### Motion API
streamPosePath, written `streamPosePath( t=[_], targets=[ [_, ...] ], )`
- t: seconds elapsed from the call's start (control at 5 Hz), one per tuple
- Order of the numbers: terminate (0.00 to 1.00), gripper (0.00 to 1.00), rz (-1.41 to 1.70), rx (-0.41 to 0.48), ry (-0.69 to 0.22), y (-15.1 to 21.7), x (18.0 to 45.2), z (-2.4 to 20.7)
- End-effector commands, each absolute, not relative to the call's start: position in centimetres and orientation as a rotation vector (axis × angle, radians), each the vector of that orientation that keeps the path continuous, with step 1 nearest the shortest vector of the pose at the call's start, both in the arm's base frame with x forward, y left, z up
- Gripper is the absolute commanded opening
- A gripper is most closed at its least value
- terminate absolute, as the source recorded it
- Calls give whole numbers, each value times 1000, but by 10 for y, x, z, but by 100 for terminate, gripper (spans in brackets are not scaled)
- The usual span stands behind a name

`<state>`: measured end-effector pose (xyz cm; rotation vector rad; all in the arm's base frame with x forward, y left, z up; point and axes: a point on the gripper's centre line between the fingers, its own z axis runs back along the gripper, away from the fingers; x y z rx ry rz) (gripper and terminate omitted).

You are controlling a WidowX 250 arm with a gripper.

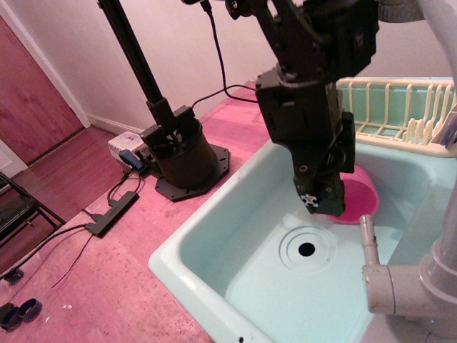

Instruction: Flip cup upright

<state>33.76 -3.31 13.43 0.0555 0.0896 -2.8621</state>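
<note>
The bright pink cup (pixel 359 198) lies on its side in the light green sink (pixel 214 236), near the far right of the basin, its open mouth facing the camera. My black gripper (pixel 321 206) hangs down into the sink directly in front of the cup and hides its left half and handle. The fingertips sit level with the cup. The frames do not show whether the fingers are open or shut, or whether they touch the cup.
The drain (pixel 306 249) is just below the gripper. A grey faucet (pixel 400 279) stands at the front right. A cream dish rack (pixel 400 107) sits behind the sink. A black stand base (pixel 182 153) and cables are on the pink table top to the left.
</note>
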Motion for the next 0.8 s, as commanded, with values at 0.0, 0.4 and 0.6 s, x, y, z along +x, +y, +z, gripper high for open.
streamPosePath(
  t=[0.0, 0.4, 0.6],
  targets=[
    [0, 100, -2819, 121, 101, -27, 328, 135],
    [0, 100, -2643, 244, 190, -2, 318, 126],
    [0, 100, -2595, 289, 185, 3, 322, 116]
  ],
)
